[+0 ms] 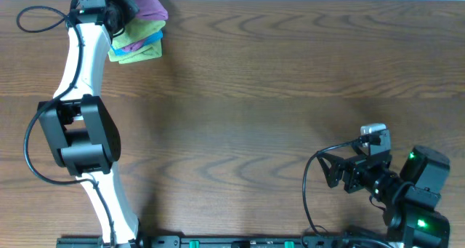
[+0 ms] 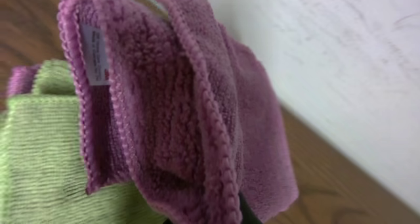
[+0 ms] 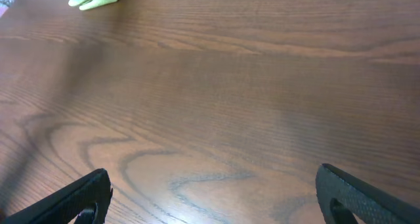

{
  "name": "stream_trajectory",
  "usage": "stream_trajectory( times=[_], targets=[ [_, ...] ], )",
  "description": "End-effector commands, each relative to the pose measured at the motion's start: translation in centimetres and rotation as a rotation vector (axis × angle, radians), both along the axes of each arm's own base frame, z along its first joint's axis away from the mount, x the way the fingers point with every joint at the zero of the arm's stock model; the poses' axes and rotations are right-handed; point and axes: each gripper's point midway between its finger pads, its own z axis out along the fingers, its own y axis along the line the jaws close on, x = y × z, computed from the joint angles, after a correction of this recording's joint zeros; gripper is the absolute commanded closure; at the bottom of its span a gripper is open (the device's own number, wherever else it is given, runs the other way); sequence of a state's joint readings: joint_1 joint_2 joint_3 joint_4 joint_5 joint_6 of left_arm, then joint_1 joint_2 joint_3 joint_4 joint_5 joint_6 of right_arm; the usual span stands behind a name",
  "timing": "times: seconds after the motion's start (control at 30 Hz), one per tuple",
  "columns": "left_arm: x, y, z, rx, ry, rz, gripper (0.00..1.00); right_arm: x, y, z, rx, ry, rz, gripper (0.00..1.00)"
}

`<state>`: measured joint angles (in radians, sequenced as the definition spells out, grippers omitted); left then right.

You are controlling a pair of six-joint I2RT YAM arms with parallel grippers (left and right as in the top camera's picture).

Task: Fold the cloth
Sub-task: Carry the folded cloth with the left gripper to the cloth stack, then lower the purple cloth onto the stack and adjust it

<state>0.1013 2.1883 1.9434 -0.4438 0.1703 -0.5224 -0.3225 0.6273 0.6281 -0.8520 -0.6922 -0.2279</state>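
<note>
No fold is made yet: the cloth (image 2: 170, 119) is held bunched by the left pincer (image 1: 125, 9); the right pincer (image 3: 213, 184) is spread wide.

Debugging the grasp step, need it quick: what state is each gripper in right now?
Left gripper: shut on the cloth.
Right gripper: open, nothing between its fingers.
</note>
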Motion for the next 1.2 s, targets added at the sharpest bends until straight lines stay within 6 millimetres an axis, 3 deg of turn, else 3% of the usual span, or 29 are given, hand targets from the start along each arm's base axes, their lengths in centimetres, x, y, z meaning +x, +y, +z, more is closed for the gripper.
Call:
stream_trajectory(
  times=[0.0, 0.87, 1.0, 1.07, 1.17],
  targets=[
    [0.2, 1.3, 0.3, 0.071, 0.0, 0.013, 0.94, -0.1, 0.1, 0.0, 0.001, -0.009, 0.011, 0.01],
    [-3.2, 3.8, -2.3, 0.262, 0.19, 0.024, 0.94, -0.1, 0.1, 0.0, 0.001, -0.009, 0.011, 0.01],
    [-3.3, 3.9, -2.4, 0.273, 0.198, 0.018, 0.8, -0.1, 0.1, 0.0, 0.001, -0.009, 0.011, 0.01],
    [-3.4, 3.9, -2.4, 0.272, 0.201, 0.018, 0.79, -0.1, 0.1, 0.0, 0.001, -0.009, 0.011, 0.01],
    [-3.5, 3.9, -2.5, 0.277, 0.207, 0.012, 0.6, -0.1, 0.1, 0.0, 0.001, -0.009, 0.011, 0.01]
  ],
)
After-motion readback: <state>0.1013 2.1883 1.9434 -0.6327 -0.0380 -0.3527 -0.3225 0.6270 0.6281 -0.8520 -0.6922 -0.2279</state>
